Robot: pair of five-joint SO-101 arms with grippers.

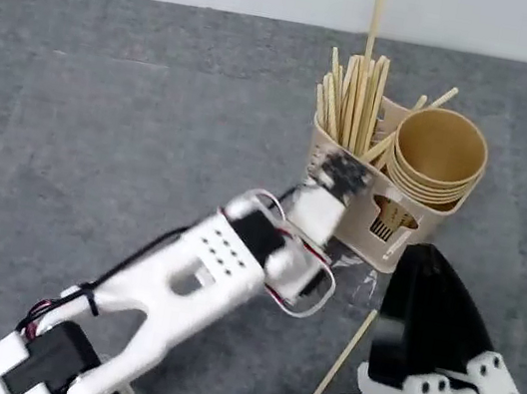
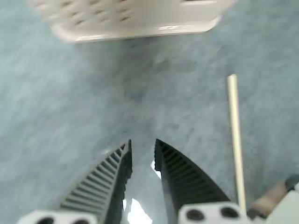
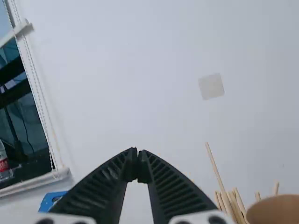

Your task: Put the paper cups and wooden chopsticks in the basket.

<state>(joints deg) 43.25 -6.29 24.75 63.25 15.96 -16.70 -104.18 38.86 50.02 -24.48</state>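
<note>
Grey carpet [image 1: 103,130] is spread over the whole table. At the near edge the two arms are seen side by side, both made of white plastic.

The right claw [image 1: 425,257] is pointed upward. In the right wrist view the right claw [image 3: 137,163] is seen with its two black jaws pressed tight together. Nothing is held between them, and a white wall [image 3: 154,65] is seen behind.

Between the two arms, one loose chopstick [image 1: 333,376] is found lying flat on the carpet. In the left wrist view the loose chopstick [image 2: 236,140] is seen just beside the left claw [image 2: 142,151], off to one side and not touched by it.

The left claw is held a little way open. A thin gap is seen between its toothed jaws, and nothing is gripped. It is held over the carpet and pointed at the foot of the basket [image 2: 135,23], with a strip of bare carpet seen between them. From above, the left claw [image 1: 340,177] is seen close in front of the basket [image 1: 379,232].

Farther back, the basket is stood upright. A stack of paper cups [image 1: 440,151] is set in one side of it. A bunch of wooden chopsticks [image 1: 350,100] is stood on end in the other side.
</note>
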